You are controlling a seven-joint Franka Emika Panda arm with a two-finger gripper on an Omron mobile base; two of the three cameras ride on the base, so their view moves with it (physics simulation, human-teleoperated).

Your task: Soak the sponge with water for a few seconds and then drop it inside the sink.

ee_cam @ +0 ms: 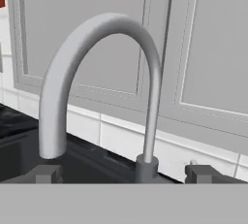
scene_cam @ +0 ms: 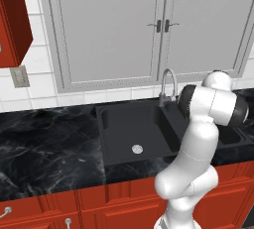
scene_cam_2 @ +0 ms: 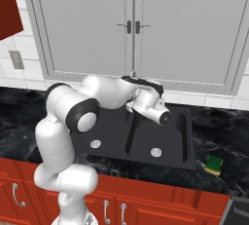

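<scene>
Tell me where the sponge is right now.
In the right base view, the sponge lies on the black countertop, just right of the sink, near its front corner.

So the matte black rectangular double-basin sink (scene_cam_2: 182,136) sits sunk into the black marbled countertop (scene_cam: 44,146), one round silver drain (scene_cam_2: 155,152) in each basin. The curved silver gooseneck faucet (ee_cam: 97,72) stands at the sink's back edge, right in front of my hand. The small rectangular yellow-and-green sponge (scene_cam_2: 213,164) lies on the counter just right of the sink. The grey double-door cabinet (scene_cam_2: 133,24) hangs behind it.
</scene>
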